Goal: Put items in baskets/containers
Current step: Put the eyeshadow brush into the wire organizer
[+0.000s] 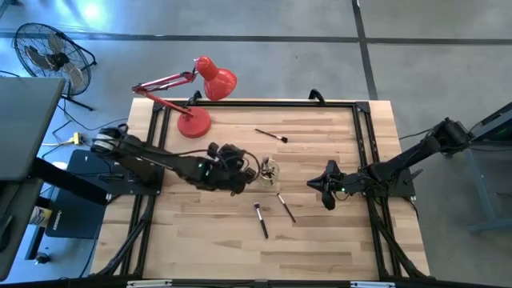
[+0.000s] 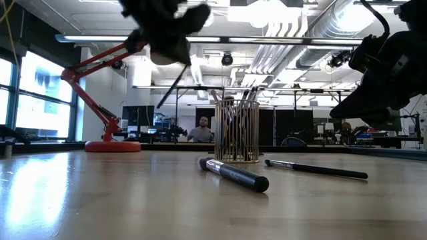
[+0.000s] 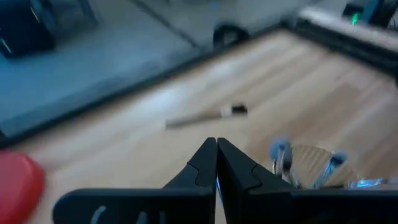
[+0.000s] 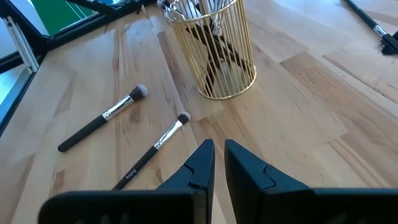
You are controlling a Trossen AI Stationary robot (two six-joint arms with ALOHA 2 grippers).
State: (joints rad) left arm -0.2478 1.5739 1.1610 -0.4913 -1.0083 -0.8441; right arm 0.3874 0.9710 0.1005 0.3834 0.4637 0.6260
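Note:
The container is a gold wire cup (image 1: pixel 270 170) (image 2: pixel 236 131) (image 4: pixel 214 53), standing upright mid-table with several brushes in it. My left gripper (image 1: pixel 244 173) (image 3: pixel 217 155) hovers just left of the cup, shut on a thin dark brush (image 2: pixel 172 85). My right gripper (image 1: pixel 328 192) (image 4: pixel 218 158) hangs right of the cup, shut and empty. Two dark-handled brushes (image 1: pixel 261 220) (image 1: pixel 286 206) lie flat on the table near the cup, also seen in the right wrist view (image 4: pixel 102 118) (image 4: pixel 152 152). A third brush (image 1: pixel 272 135) (image 3: pixel 205 115) lies toward the far edge. My left gripper pinches a thin dark brush between its two shut fingers (image 3: pixel 202 168). In the low view the brush's handle (image 2: pixel 175 81) slants down below the fingers, lifted clear of the table, left of and above the cup's rim. Which end is held is hidden by the gripper.
A red desk lamp (image 1: pixel 196 96) (image 2: pixel 100 100) stands at the far left corner of the table. A black frame rail (image 1: pixel 256 104) runs along the table's sides. A floor fan (image 1: pixel 48 52) stands off the table. People sit far behind in the low view.

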